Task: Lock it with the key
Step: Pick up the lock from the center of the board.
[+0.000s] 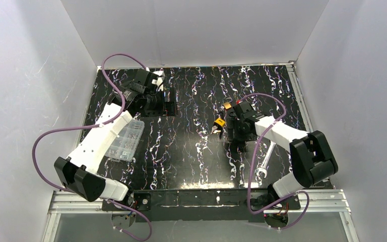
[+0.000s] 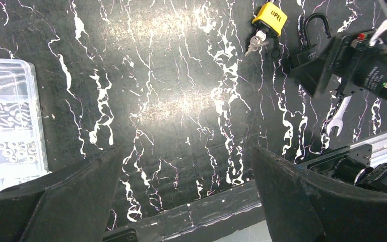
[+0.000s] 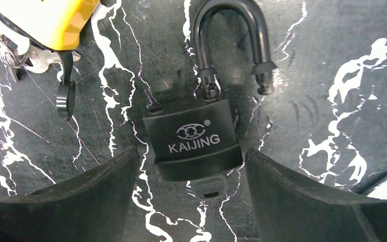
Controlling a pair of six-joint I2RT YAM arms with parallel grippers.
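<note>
A black KAIJING padlock (image 3: 194, 138) lies flat on the black marbled table, its shackle (image 3: 230, 38) open and swung up. A black-headed key (image 3: 209, 187) sits in its keyhole at the bottom. My right gripper (image 3: 194, 201) is open, its fingers either side of the key head and lock body, not touching. The padlock's shackle also shows in the left wrist view (image 2: 316, 30). A yellow padlock (image 3: 45, 20) with silver keys (image 3: 10, 53) lies just left of it, and shows in the top view (image 1: 219, 123). My left gripper (image 2: 186, 201) is open and empty, at the far left (image 1: 153, 101).
A clear parts box of screws (image 1: 126, 138) lies beside the left arm. A silver wrench (image 1: 265, 161) lies near the right arm's base. White walls enclose the table; an aluminium rail (image 1: 201, 199) runs along the near edge.
</note>
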